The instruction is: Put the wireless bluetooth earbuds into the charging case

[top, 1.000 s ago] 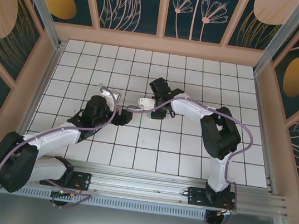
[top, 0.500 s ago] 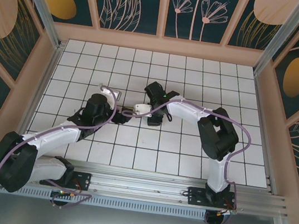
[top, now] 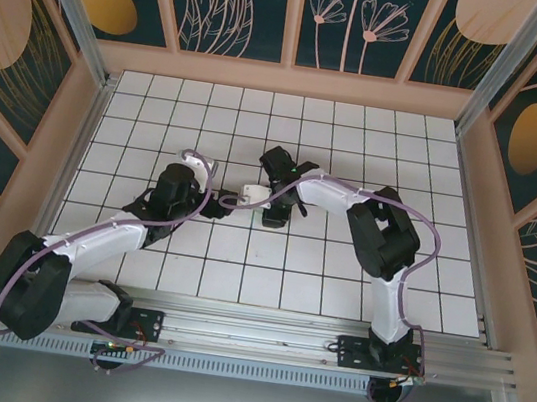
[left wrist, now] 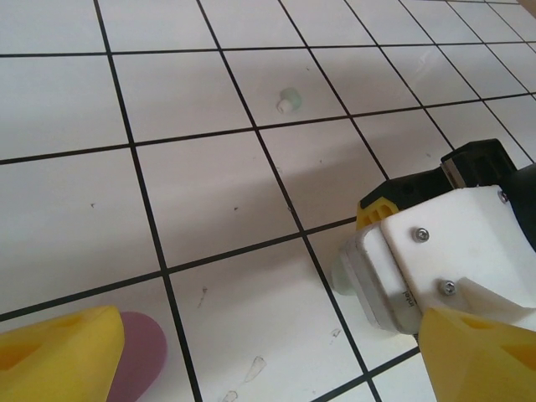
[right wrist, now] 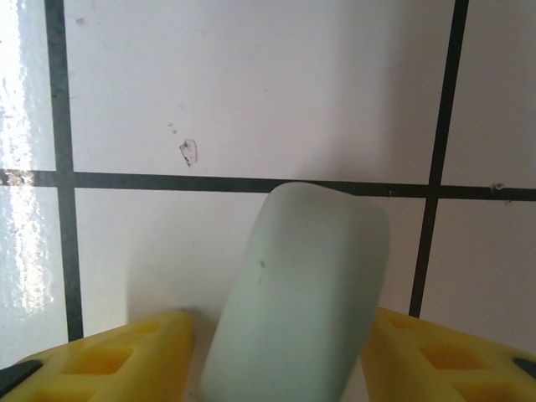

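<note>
Mint-green charging case [right wrist: 297,285] is sitting between the part-open right fingers [right wrist: 280,352]; left hand [left wrist: 268,368] is gaping wide, empty. Mint earbud [left wrist: 287,100] is lying ahead on the table [left wrist: 193,201], probably needing a fine pinch next.

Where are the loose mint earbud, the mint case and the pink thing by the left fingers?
mint earbud [left wrist: 287,100]: left wrist view, middle of the bud.
mint case [right wrist: 297,293]: right wrist view, middle of its shell.
pink thing [left wrist: 141,356]: left wrist view, its visible right part.

Bright, even overhead light; glare streak on glossy white tiled floor [right wrist: 25,251]; soft shadow beside pale mint-green oval case [right wrist: 301,285], slightly blurred.
</note>
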